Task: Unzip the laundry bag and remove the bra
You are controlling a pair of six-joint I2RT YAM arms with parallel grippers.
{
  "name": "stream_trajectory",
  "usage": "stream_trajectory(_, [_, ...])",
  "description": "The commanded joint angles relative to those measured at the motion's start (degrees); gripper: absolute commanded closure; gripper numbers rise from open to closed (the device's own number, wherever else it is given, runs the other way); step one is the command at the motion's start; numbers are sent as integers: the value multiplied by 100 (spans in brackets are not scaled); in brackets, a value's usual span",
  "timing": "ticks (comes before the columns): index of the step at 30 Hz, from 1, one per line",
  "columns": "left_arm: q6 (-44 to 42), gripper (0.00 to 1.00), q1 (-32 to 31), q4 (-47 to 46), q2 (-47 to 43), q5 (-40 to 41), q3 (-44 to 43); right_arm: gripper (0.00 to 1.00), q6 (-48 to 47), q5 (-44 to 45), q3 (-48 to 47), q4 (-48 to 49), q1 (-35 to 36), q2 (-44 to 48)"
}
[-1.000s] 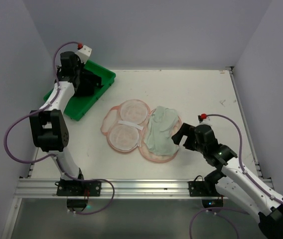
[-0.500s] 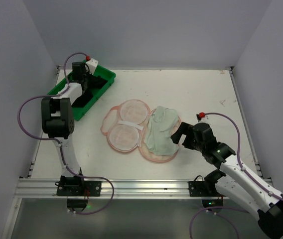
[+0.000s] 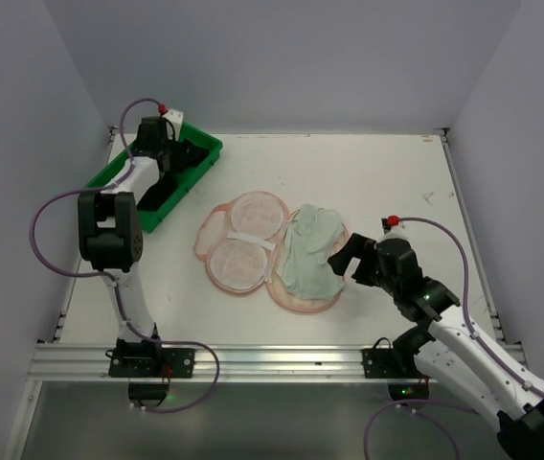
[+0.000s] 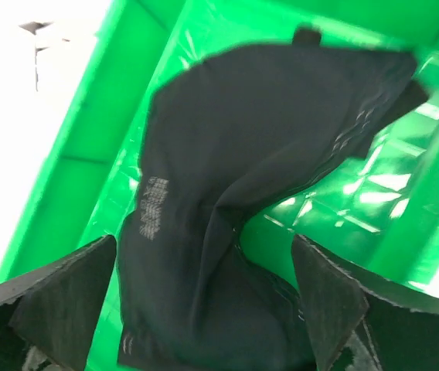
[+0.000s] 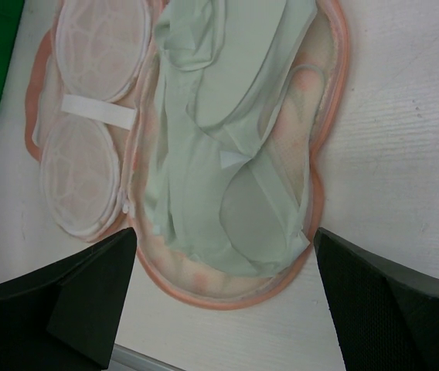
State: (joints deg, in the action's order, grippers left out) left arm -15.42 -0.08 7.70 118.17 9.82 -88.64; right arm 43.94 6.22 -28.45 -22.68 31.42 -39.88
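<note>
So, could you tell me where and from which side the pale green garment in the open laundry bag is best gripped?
Probably the layered folds at the far end of the pale green garment, coming straight down from above. It lies flat in the laundry bag, edges close against its pink rim, so a sideways approach would likely catch the bag.

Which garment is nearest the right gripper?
The pale green garment in the open laundry bag; the black garment lies in the green tray.
</note>
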Motion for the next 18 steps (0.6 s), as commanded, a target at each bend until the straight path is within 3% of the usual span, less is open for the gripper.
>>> stream_trajectory(1, [644, 0, -308, 353, -865, 386, -548, 2, -149, -59, -91, 193, -22, 217])
stream_trajectory(5, [1381, 0, -835, 1413, -1489, 1266, -646, 1, -114, 99, -82, 97, -22, 472])
stream_trajectory(9, [3224, 0, -1520, 1927, -2357, 706, -85, 1, 88, 529, -108, -219, -31, 727])
stream_trajectory(13, [4256, 0, -3072, 1840, -2773, 635, 1004, 1, 378, 1021, -179, -737, -22, 849])
stream_trajectory(18, [5397, 0, -4648, 1251, -2625, 914, 1403, 1, 439, 1153, -21, -905, -22, 1280])
